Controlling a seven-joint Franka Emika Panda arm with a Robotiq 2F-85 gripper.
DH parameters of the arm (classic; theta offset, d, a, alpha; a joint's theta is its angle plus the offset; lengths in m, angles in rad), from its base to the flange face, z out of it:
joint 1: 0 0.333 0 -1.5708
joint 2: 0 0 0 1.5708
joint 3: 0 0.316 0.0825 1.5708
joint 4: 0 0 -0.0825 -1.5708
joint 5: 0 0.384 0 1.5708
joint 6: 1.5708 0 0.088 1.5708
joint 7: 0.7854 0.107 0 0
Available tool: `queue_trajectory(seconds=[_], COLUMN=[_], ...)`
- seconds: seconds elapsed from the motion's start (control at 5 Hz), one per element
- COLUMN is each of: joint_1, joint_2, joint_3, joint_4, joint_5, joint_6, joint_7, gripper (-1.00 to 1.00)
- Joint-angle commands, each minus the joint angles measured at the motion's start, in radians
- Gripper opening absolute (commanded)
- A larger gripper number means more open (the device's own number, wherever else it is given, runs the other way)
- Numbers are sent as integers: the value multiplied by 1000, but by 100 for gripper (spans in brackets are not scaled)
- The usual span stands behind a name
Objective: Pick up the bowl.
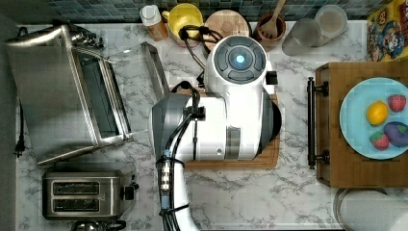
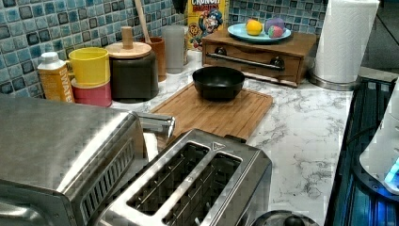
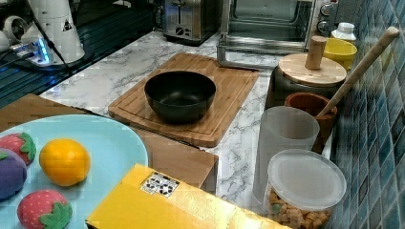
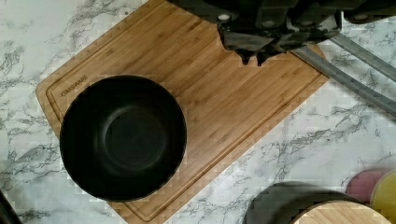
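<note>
While the bowl is sitting on the board, the claw is hovering beside it, fingertips together

- The bowl is plain black, its inside faintly glossy.
- The cutting board is honey-brown bamboo with fine striping.
- The counter is white marble veined in grey.
- The wall tiles form a blue-green mosaic.
- The plate is light blue, carrying a yellow lemon, red strawberries and a purple fruit.
- The cup is yellow, stacked on a pink-red container.
- The pot lid is pale wood.
- The robot arm is white and grey.
</note>
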Motion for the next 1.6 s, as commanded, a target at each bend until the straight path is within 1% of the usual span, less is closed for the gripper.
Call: queue_trajectory(seconds=[0.2,0.4,0.6,0.8,1.0,1.2,1.4,1.6], joint_1=[-5,8,-3,-37,-72,-77,-77,-90], joint_2=[1,38,-32,-52,-80,-109,-125,-118], joint_3=[0,17,4,-28,-55,-115,-154,-168], joint_4=[0,37,-70,-89,-119,-178,-221,-248], joint_5=[1,-27,-74,-77,-96,-83,-128,-147], joint_6=[3,-12,75,81,110,166,186,203], joint_7=[-2,-49,-127,-199,-200,-208,-185,-196], gripper=[-100,-100,-100,-100,-100,0,0,0])
